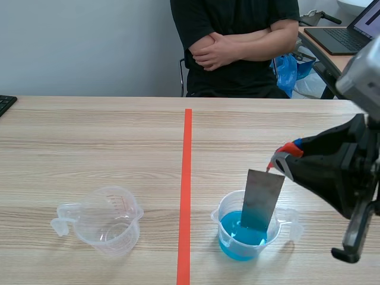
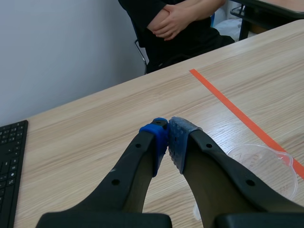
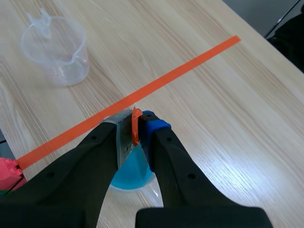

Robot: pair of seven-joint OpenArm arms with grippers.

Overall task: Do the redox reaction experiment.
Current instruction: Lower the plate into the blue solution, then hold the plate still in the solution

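The counter [image 1: 89, 142] carried all. Under the right fingers [image 3: 161, 142] stood the beaker [image 1: 221, 215] w/ blue liquid [image 1: 234, 249]; these fingers clamped the metal strip [image 1: 261, 199], its lower end in the liquid. The left fingers [image 2: 142, 156] were pressed together, holding nothing; the empty beaker [image 2: 261, 166] was well away from them. I think it was better to keep the strip steady, w/o tipping the beaker. Scale marks: not readable.

Metal strip [image 1: 261, 199]: grey, tilted, pinched in right gripper [image 1: 276, 161], dipped in blue liquid [image 1: 233, 247].
Filled beaker [image 1: 220, 218]: under gripper.
Empty beaker [image 1: 110, 221]: well apart.
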